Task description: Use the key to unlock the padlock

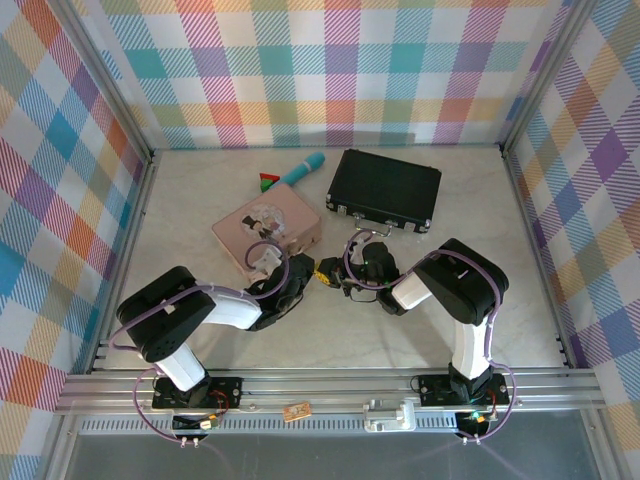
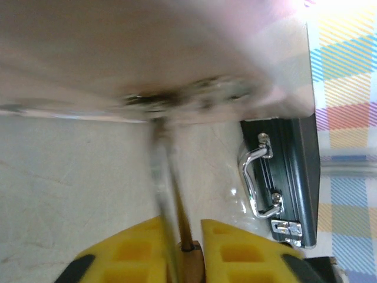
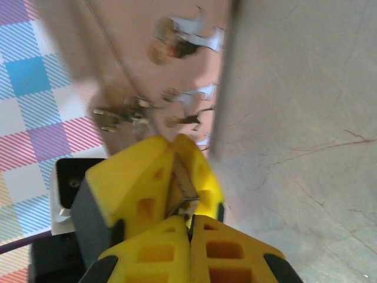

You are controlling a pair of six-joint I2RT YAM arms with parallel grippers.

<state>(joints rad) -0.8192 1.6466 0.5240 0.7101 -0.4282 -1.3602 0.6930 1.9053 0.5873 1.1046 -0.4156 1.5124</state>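
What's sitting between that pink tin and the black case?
A teal tube: it lies towards the back, between the pink tin and the black case, seen in the top view.

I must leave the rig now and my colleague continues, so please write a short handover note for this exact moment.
Left gripper: shut on a small brown-gold body, apparently the padlock.
Right gripper: shut; a thin silver piece at its tips, probably the key.
Both meet just beside the pink tin.
Done: both things seem gripped. Whether the key sits in the lock is hidden.
To do: seat the key if needed, then turn it until the padlock opens.
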